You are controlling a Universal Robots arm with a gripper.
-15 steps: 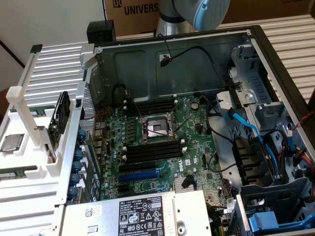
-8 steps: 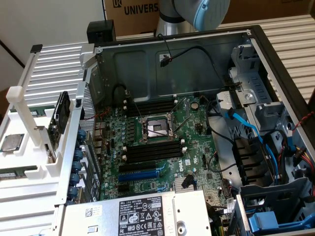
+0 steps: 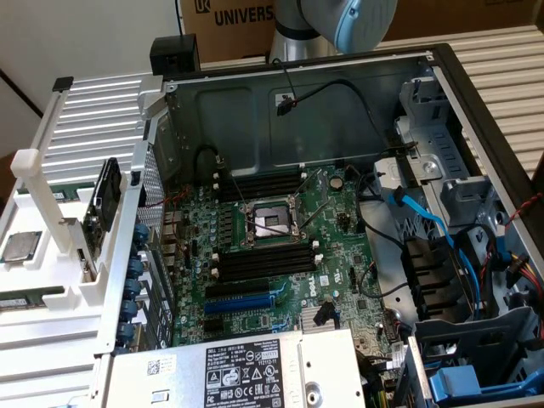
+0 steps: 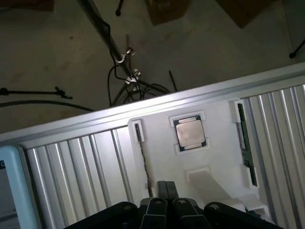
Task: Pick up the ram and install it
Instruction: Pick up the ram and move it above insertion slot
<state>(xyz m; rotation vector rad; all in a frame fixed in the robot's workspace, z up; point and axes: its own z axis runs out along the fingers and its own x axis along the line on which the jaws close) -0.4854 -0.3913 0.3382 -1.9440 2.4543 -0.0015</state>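
Claw (image 4: 166,187) closed (over white tray (image 4: 219,145)).

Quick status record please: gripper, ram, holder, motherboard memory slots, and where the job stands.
gripper: shut, holding nothing, poised over the white holder
ram: green stick, on edge in a slot of the white holder, beside the processor chip
memory slots: black with white end clips, on the motherboard in the open case; they look empty
progress: ram not picked up, none installed
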